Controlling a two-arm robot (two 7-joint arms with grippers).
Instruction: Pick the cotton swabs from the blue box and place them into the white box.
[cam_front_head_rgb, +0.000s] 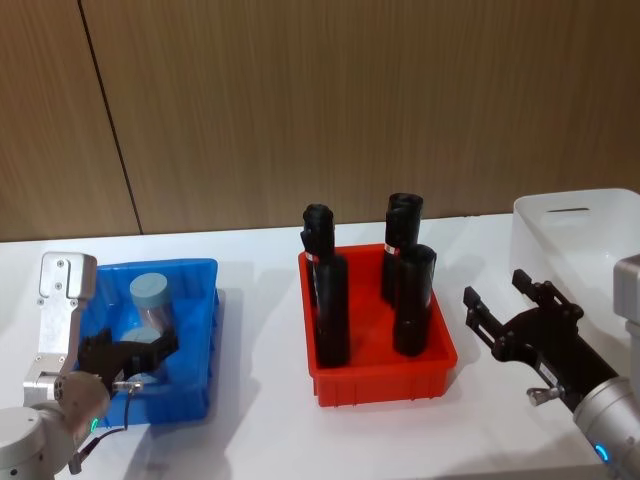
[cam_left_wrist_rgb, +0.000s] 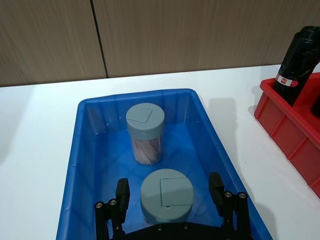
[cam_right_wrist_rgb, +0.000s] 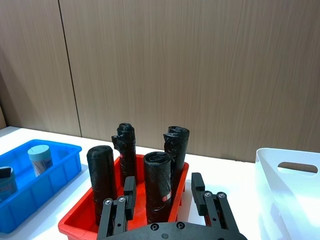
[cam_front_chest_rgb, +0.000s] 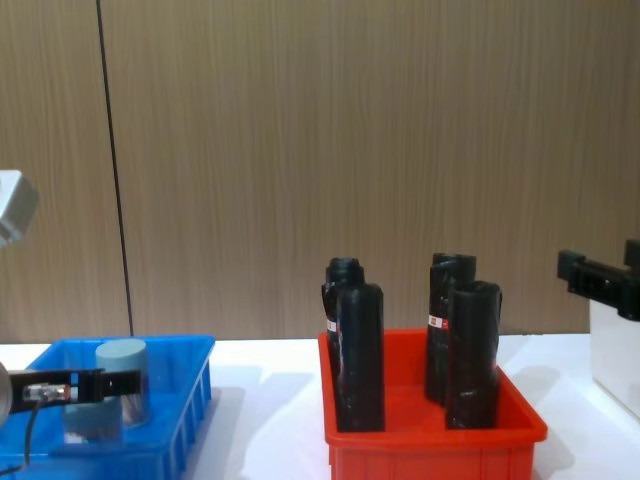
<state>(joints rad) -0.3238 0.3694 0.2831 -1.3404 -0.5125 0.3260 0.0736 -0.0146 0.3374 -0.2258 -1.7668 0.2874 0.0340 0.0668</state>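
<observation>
Two cotton swabs jars with grey-blue lids stand in the blue box (cam_front_head_rgb: 205, 300) at the left. The far jar (cam_left_wrist_rgb: 145, 131) stands free, also seen from my head (cam_front_head_rgb: 152, 295). The near jar (cam_left_wrist_rgb: 166, 196) sits between the fingers of my left gripper (cam_left_wrist_rgb: 169, 192), which is open around it; a gap shows on each side. From above, the left gripper (cam_front_head_rgb: 135, 352) is low inside the blue box. My right gripper (cam_front_head_rgb: 495, 288) hovers open and empty between the red bin and the white box (cam_front_head_rgb: 560, 215) at the far right.
A red bin (cam_front_head_rgb: 385, 385) in the middle holds several tall rolls of black garbage bags. White tabletop lies bare between the bins and in front of them. A wood-panelled wall stands behind.
</observation>
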